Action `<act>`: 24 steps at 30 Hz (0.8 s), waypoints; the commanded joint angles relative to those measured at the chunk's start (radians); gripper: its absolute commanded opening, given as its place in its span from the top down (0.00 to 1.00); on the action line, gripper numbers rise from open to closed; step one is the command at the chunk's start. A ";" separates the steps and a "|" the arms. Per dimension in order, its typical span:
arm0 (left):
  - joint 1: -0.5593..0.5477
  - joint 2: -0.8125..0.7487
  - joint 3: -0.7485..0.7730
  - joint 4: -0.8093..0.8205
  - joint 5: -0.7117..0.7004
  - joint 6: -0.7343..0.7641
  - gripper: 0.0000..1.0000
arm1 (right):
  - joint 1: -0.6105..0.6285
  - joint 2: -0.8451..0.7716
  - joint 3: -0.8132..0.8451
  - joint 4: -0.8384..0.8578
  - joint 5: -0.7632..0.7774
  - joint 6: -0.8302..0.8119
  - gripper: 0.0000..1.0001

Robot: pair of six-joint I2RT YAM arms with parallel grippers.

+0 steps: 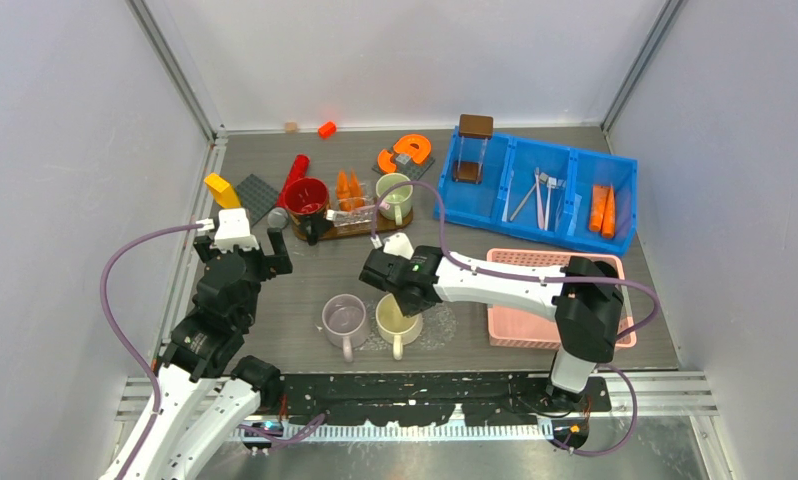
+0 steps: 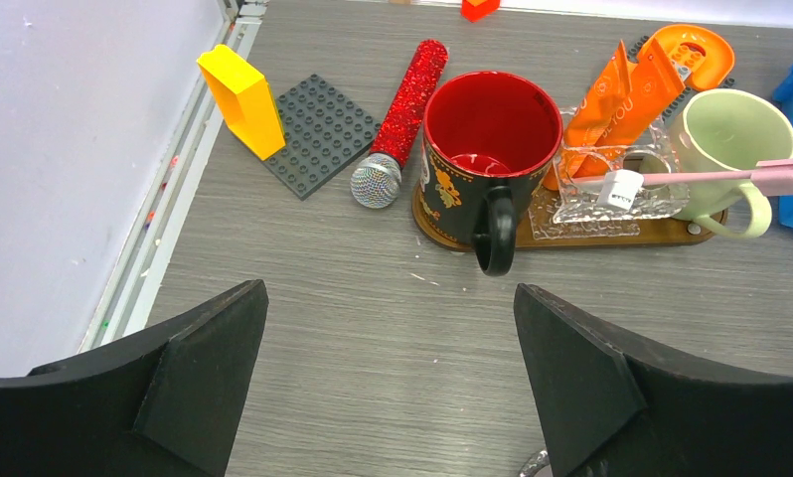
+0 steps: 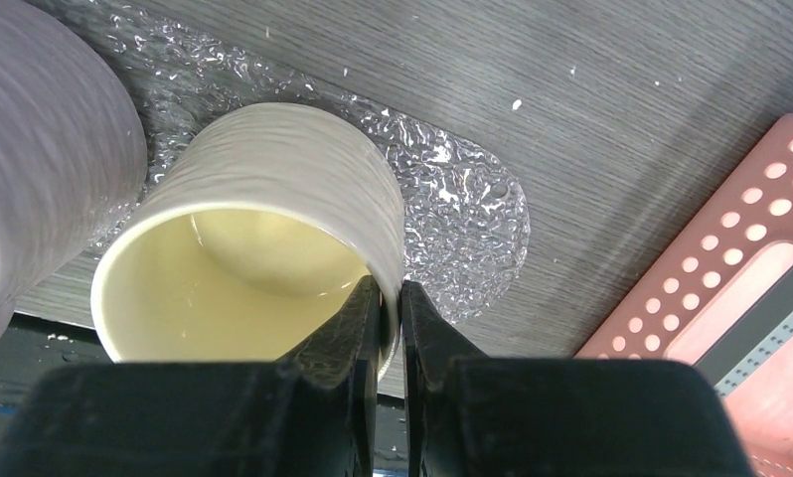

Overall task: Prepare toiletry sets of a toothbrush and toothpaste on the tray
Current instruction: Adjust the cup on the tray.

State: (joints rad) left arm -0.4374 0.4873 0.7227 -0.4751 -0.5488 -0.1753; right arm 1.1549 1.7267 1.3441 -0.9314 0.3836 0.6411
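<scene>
the table (image 2: 323, 298) is matt grey laminate with a wood grain. the red mug (image 2: 490, 129) is glossy glazed ceramic, and the green mug (image 2: 730, 134) has a duller sheen. the microphone (image 2: 402, 109) has a red glitter handle and a shiny metal mesh head. the yellow block (image 2: 241, 99) is smooth plastic, and the studded grey plate (image 2: 321, 132) is matt plastic. the toothpaste (image 2: 611, 99) is a glossy orange tube. the toothbrush (image 2: 711, 177) is smooth pink plastic. the clear holder (image 2: 591, 204) has a pebbled surface. the brown tray (image 2: 671, 237) looks varnished. the cream mug (image 3: 273, 169) is finely ribbed outside and glossy inside. the clear film (image 3: 452, 209) is crinkled. the right gripper (image 3: 392, 298) is matt black plastic.
</scene>
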 commanded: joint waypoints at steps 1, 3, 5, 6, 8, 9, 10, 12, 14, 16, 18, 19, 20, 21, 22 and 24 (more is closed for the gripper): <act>0.000 0.003 -0.003 0.048 -0.005 0.005 0.02 | 0.012 -0.004 0.048 0.016 -0.042 -0.008 0.99; 0.000 0.001 -0.002 0.047 -0.005 0.005 0.02 | 0.012 -0.002 0.050 0.017 -0.051 -0.005 0.99; 0.000 0.001 -0.003 0.047 -0.006 0.005 0.02 | 0.012 0.003 0.053 0.016 -0.068 -0.001 0.99; 0.000 0.001 -0.003 0.047 -0.005 0.005 0.02 | 0.012 0.006 0.055 0.016 -0.072 0.002 0.99; 0.000 0.001 -0.002 0.046 -0.005 0.005 0.02 | 0.012 0.003 0.055 0.017 -0.076 0.010 0.99; 0.000 0.001 -0.002 0.046 -0.005 0.005 0.02 | 0.010 -0.002 0.053 0.018 -0.077 0.012 1.00; 0.000 0.000 -0.002 0.047 -0.006 0.005 0.02 | 0.009 -0.006 0.053 0.019 -0.076 0.017 1.00; 0.000 -0.001 -0.002 0.046 -0.006 0.005 0.02 | 0.005 -0.018 0.053 0.020 -0.074 0.024 1.00; 0.000 -0.001 -0.002 0.046 -0.007 0.005 0.02 | 0.001 -0.033 0.050 0.022 -0.069 0.029 1.00; 0.000 -0.003 -0.002 0.047 -0.008 0.005 0.02 | -0.003 -0.045 0.050 0.022 -0.069 0.034 1.00; 0.000 -0.003 -0.002 0.046 -0.008 0.005 0.02 | -0.003 -0.056 0.053 0.025 -0.080 0.038 1.00; 0.000 -0.003 -0.002 0.046 -0.008 0.005 0.02 | -0.003 -0.061 0.053 0.029 -0.086 0.042 0.99; 0.000 -0.003 -0.003 0.046 -0.009 0.005 0.02 | -0.003 -0.064 0.052 0.031 -0.098 0.043 0.99; 0.000 -0.003 -0.002 0.046 -0.008 0.005 0.02 | -0.003 -0.066 0.050 0.039 -0.104 0.047 1.00; 0.000 -0.003 -0.002 0.046 -0.008 0.005 0.02 | -0.003 -0.068 0.048 0.044 -0.114 0.050 1.00; 0.000 -0.004 -0.002 0.045 -0.009 0.005 0.02 | -0.003 -0.072 0.040 0.054 -0.125 0.055 1.00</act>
State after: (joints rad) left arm -0.4374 0.4870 0.7227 -0.4751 -0.5488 -0.1753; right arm 1.1492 1.7325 1.3502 -0.9272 0.3027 0.6621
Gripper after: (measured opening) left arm 0.983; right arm 0.155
